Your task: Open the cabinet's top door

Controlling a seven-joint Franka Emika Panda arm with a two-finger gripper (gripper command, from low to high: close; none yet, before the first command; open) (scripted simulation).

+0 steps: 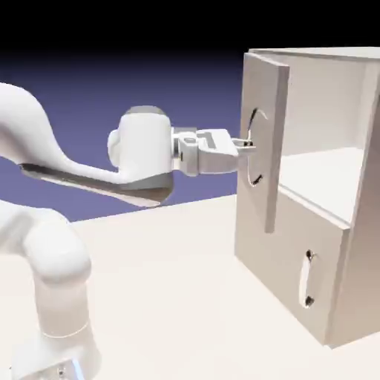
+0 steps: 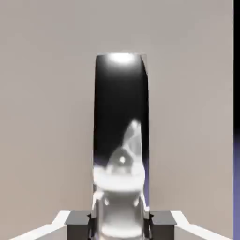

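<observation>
The beige-grey cabinet (image 1: 349,245) stands at the exterior view's right. Its top door (image 1: 269,89) is swung partly out, and the pale interior with a shelf shows behind it. My gripper (image 1: 247,145) reaches in from the left and is shut on the door's curved silver handle (image 1: 257,177), about halfway up the bar. In the hand view the shiny handle (image 2: 121,117) rises large between my two grey fingertips (image 2: 77,220), with the flat door panel (image 2: 47,93) filling the picture behind it.
The shorter lower door (image 1: 286,260) is closed, with its small silver handle (image 1: 306,279). The pale table (image 1: 163,282) stretches in front of the cabinet. A strip of blue backdrop (image 2: 236,187) shows past the door's edge.
</observation>
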